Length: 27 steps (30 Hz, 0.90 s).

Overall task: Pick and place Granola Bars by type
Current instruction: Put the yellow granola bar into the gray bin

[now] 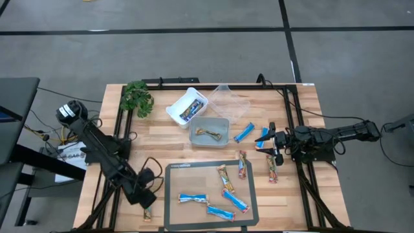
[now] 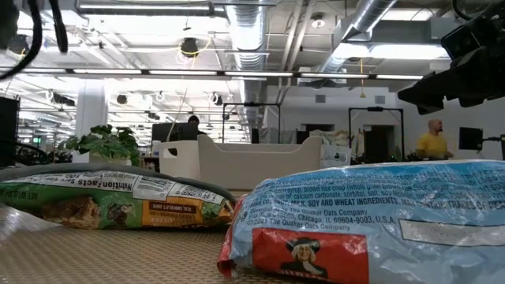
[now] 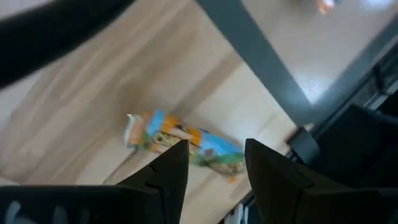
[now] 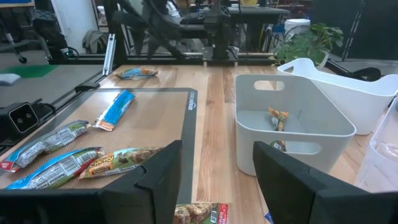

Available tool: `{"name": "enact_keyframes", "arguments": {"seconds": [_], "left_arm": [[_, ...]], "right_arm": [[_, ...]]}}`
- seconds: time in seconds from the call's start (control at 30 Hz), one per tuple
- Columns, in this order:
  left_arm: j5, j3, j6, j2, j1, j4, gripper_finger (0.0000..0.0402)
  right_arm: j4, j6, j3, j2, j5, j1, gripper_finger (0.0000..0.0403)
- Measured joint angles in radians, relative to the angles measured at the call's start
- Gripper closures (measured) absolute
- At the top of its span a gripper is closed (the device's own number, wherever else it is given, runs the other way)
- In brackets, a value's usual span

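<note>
From overhead, the granola bars are seen scattered all over: four or five on the grey mat [image 1: 173, 194] at the near edge, like the blue bar [image 1: 192, 199], a tan bar [image 1: 241, 164] straddling the mat's right edge, another tan bar [image 1: 272, 169] on bare wood to the right, and a loose blue bar [image 1: 244, 133] just beside the grey tub [image 1: 223, 123]. That tub is holding a tan bar [image 1: 208, 134], the white tub [image 1: 173, 110] has bars in it too, and the clear tub [image 1: 233, 98] is sitting to its right, away from the small plant [image 1: 136, 98]. The left gripper [image 1: 147, 204] is being held low at the near left corner, and its wrist camera is showing why that matters: a tan bar with orange and blue print [image 3: 183, 142] is lying on the wood right ahead of the parted, empty fingers [image 3: 171, 171]. The right gripper [image 1: 275, 141] is being kept over the wood right of the tubs, jaws spread and nothing grasped; its wrist view is giving a side look into the grey tub [image 4: 292, 121], with a bar leaning inside. The low view is mostly being blocked by two wrappers up close, a green-brown one [image 2: 110, 201] and a blue one [image 2: 371, 225].
</note>
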Motion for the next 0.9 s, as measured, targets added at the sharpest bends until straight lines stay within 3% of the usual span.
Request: {"name": "enact_keyframes", "arguments": {"seconds": [0.13,0.27,0.5,0.7,0.9], "left_arm": [[-0.034,0.088,0.237,0.048,-0.017,-0.036,0.0251],[0.003,0.143,0.618,0.097,-0.066,-0.06,0.0251],[0.028,0.145,1.176,0.128,-0.174,-0.178,0.0251],[-0.041,0.144,1.663,0.134,-0.218,-0.177,0.0251],[-0.138,0.143,1.928,0.169,-0.227,-0.154,0.0251]], "right_arm": [[0.0,0.0,0.0,0.0,0.0,0.0,0.0212],[0.0,0.0,0.0,0.0,0.0,0.0,0.0212],[0.0,0.0,0.0,0.0,0.0,0.0,0.0212],[0.0,0.0,0.0,0.0,0.0,0.0,0.0212],[0.0,0.0,0.0,0.0,0.0,0.0,0.0212]]}}
